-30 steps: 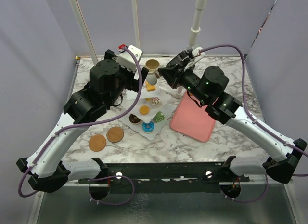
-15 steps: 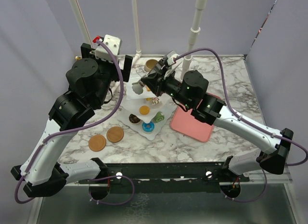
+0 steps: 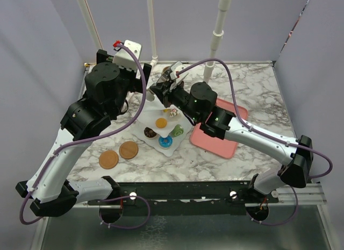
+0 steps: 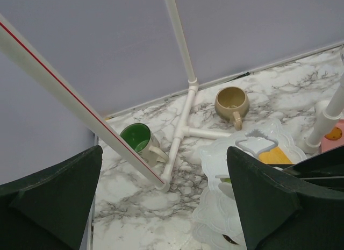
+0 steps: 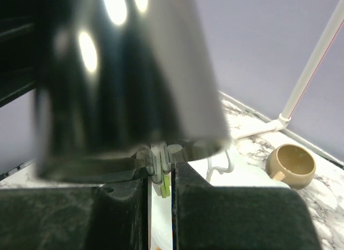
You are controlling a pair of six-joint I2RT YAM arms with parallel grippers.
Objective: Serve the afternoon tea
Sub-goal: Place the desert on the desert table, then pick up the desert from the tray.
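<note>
- Top view: the right arm reaches across the three-tier stand, which sits mid-table. The right gripper is over the stand's far left side, and the left arm is raised close beside it.
  - Counted here: three pastries on the lowest plate, two brown discs and one pink tray.
  - Risk: the two wrists are crowded together, so a sideways swing could make them clash or knock the stand over.
- Left wrist view: the left gripper has its jaws spread wide and holds nothing.
  - There are two mugs, a green-lined mug and a tan mug, one on each side of the white pipe frame. The stand is just to the right and carries one yellow cake slice.
  - Risk: a descent toward the green-lined mug could hit the slanting pipe.
- Right wrist view: the jaws are pressed almost together on a thin pale strip, apparently part of the blurred metal tongs that fill the upper frame.
  - One mug, the tan one, shows beyond.
  - Risk: in so narrow a pinch the tongs could twist or slip.
</note>
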